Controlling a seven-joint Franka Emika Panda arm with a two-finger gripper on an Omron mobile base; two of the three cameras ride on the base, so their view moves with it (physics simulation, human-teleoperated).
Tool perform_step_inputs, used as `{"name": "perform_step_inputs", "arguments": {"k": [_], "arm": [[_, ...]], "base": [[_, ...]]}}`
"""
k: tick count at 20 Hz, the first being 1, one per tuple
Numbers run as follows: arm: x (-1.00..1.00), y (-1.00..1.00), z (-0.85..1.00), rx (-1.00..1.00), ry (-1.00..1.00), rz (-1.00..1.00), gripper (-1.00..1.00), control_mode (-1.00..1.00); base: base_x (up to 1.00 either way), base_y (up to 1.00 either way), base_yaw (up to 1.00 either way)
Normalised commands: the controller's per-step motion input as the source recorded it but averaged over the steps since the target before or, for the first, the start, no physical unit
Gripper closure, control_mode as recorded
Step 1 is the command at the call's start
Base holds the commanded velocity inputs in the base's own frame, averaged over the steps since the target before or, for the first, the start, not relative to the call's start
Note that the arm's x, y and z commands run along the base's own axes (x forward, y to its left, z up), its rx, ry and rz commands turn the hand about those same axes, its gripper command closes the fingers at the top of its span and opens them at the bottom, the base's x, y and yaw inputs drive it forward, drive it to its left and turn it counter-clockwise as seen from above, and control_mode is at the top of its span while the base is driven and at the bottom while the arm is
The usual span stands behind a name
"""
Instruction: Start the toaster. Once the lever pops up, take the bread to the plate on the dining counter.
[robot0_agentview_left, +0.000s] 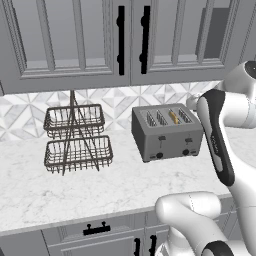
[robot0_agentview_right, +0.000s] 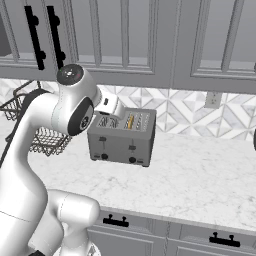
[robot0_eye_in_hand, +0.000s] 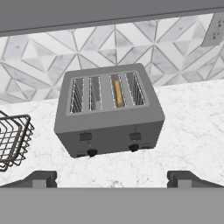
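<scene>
Bread (robot0_eye_in_hand: 117, 93) sits in the toaster (robot0_eye_in_hand: 109, 118) on my table (robot0_eye_in_hand: 188, 127), right lever already pressed; my claw (robot0_eye_in_hand: 112, 178) hangs spread wide, holding nothing, so the move to the plate remains

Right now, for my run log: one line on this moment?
phase: waiting for toast to pop up | claw: open, empty, facing toaster front | bread: in third slot | levers: left up, right pressed
</scene>
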Motion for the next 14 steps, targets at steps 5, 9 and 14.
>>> {"name": "perform_step_inputs", "arguments": {"k": [5,9,14], "arm": [[0.00,0.00,0.00,0.00,0.00,0.00,-1.00,-1.00],[0.00,0.00,0.00,0.00,0.00,0.00,-1.00,-1.00],[0.00,0.00,0.00,0.00,0.00,0.00,-1.00,-1.00]], "base": [[0.00,0.00,0.00],[0.00,0.00,0.00],[0.00,0.00,0.00]]}}
